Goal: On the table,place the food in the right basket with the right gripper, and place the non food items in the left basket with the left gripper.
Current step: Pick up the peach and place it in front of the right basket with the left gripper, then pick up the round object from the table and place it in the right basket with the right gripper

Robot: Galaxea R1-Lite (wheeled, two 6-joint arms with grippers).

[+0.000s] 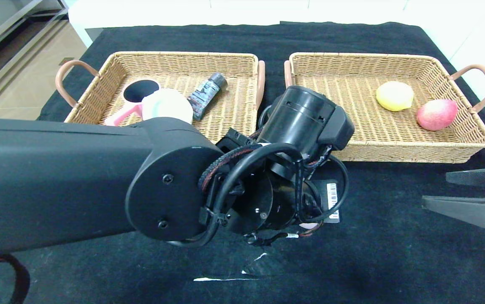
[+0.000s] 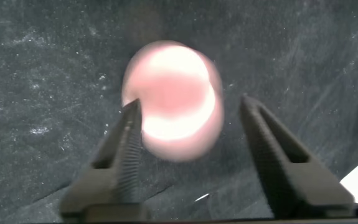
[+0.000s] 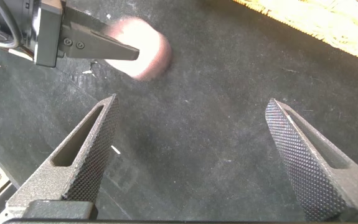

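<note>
Black speckled cloth covers the table [image 1: 394, 236], where two wicker baskets sit side by side: the left basket [image 1: 234, 120] holds a pink pan [image 1: 134, 96], a white lid [image 1: 167, 105] and a black tube [image 1: 206, 93] whose label is unreadable, and the right basket [image 1: 398, 135] holds a lemon [image 1: 394, 96] and a peach [image 1: 437, 114]. Left gripper [image 2: 191, 134] hangs over the cloth in front of the baskets, jaws spread on either side of a blurred pinkish ball [image 2: 174, 109]; a barcode sticker [image 1: 332, 197] on its wrist is too small to read. Right gripper [image 3: 194, 134] hovers nearby, jaws wide apart around nothing.

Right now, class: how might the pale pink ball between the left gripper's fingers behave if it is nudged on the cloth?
The pale pink ball looks round, so it would probably roll. It sits loose between the left gripper's open fingers, so a touch may send it off. The black cloth might slow it somewhat.
</note>
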